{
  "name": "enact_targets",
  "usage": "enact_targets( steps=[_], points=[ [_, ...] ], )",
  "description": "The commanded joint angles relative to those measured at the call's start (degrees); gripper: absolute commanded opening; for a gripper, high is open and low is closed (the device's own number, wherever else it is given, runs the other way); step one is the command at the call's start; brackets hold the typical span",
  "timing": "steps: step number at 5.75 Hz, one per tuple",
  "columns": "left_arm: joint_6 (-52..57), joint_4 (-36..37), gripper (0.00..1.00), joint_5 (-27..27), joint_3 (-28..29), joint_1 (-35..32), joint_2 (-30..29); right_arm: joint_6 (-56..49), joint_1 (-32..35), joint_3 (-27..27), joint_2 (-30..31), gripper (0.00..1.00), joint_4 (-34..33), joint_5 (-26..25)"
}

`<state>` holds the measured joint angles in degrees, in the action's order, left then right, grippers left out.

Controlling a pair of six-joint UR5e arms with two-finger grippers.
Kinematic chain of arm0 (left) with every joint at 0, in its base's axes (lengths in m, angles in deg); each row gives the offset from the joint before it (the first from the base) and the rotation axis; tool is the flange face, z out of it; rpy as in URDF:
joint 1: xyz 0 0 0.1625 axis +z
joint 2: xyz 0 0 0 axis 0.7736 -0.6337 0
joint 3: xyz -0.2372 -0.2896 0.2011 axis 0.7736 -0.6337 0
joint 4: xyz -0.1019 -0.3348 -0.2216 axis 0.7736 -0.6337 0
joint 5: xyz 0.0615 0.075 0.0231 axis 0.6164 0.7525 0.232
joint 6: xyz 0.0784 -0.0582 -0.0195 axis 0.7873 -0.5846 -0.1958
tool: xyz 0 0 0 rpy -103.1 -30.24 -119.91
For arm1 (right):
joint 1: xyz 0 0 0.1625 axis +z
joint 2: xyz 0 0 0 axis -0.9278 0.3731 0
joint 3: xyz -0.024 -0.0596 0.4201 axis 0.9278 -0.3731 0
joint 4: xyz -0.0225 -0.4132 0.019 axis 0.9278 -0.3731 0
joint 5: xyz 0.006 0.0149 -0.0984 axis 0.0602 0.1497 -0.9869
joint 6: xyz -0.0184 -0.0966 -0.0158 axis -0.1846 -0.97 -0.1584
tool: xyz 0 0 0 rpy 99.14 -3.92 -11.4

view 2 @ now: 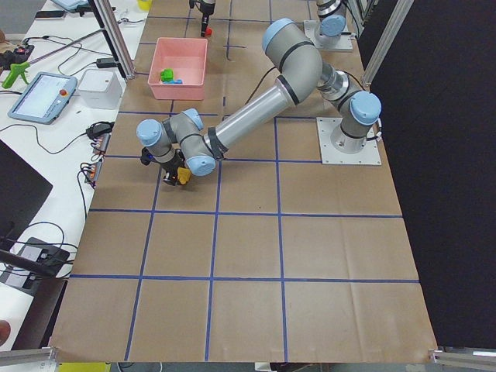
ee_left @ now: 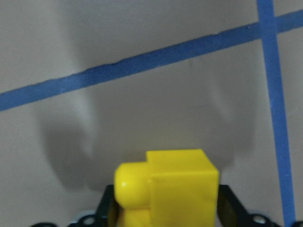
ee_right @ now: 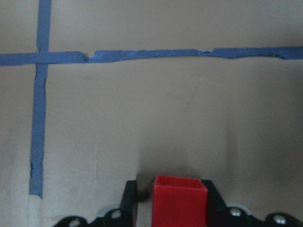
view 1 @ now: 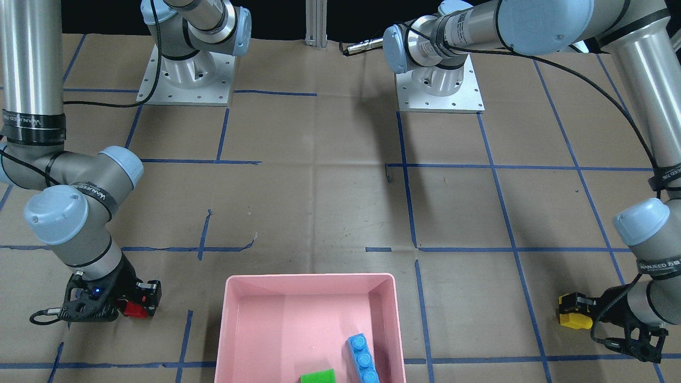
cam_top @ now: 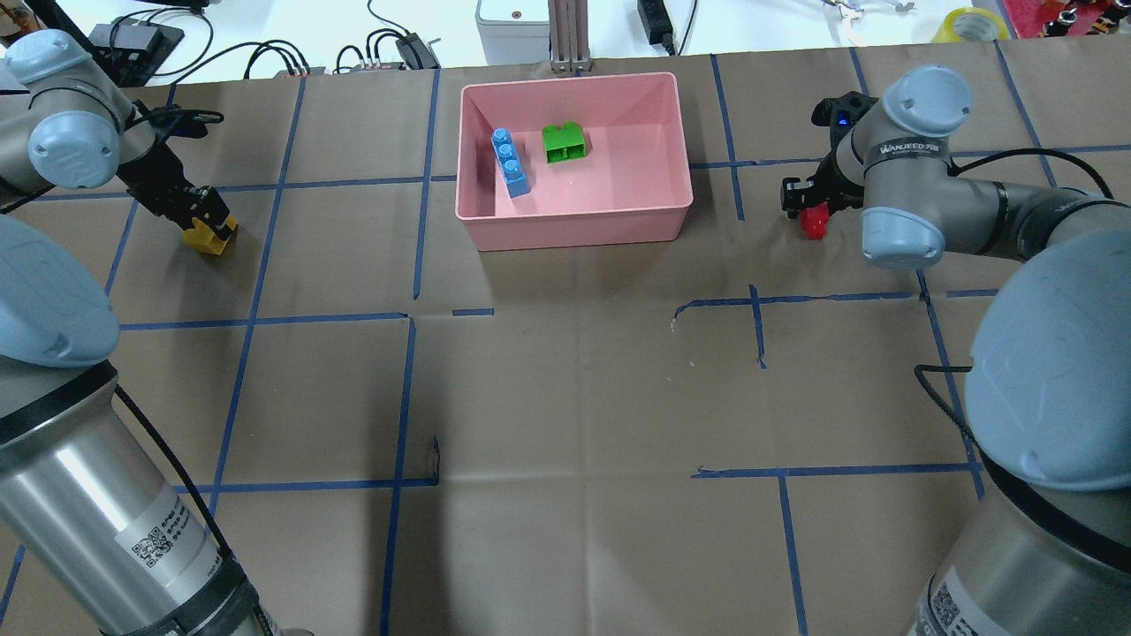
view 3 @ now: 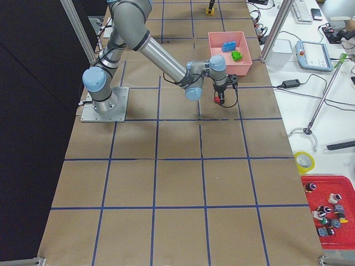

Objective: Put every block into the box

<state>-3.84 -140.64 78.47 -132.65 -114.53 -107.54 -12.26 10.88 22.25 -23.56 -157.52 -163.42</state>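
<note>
The pink box [cam_top: 574,225] stands at the far middle of the table; it also shows in the front view [view 1: 234,330]. In it lie the blue three-stud block [cam_top: 510,162] and the green block [cam_top: 565,143]. My left gripper [cam_top: 208,231] is closing on the yellow block [cam_top: 209,238], low over the table to the left of the box; the block fills the left wrist view [ee_left: 168,187]. My right gripper [cam_top: 811,216] is closing on the red block [cam_top: 814,223], right of the box; the block shows between the fingers in the right wrist view [ee_right: 179,198].
Brown paper with blue tape lines [cam_top: 406,318] covers the table. Cables and a grey unit [cam_top: 512,22] lie beyond the far edge. The two arm bases [view 1: 439,85] stand at the robot's side.
</note>
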Motion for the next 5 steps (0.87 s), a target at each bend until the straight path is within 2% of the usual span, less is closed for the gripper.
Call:
enact_targets(
  steps=[1, 2, 3, 4, 5],
  points=[
    [0.18, 0.0, 0.37, 0.1, 1.09, 0.13, 0.43, -1.25, -0.14, -0.22, 2.19, 0.03, 9.88, -0.23],
    [0.09, -1.65, 0.36, -0.34, 3.62, -0.57, 3.04, -3.35, -0.4, -0.48, 2.55, 0.01, 10.62, -0.66],
    [-0.17, -8.81, 0.34, -0.26, 7.91, -1.1, 6.46, -3.46, -0.31, -2.49, 6.46, 0.02, 13.15, -4.41],
    [-0.35, -15.84, 0.34, -0.17, 12.56, -2.93, 9.02, -3.46, -0.31, -6.51, 10.42, 0.02, 25.18, -6.45],
    [-3.05, -19.3, 0.34, -0.08, 16.35, -5.82, 9.57, -3.29, -0.31, -10.81, 12.72, 0.02, 38.7, -8.47]
  ],
)
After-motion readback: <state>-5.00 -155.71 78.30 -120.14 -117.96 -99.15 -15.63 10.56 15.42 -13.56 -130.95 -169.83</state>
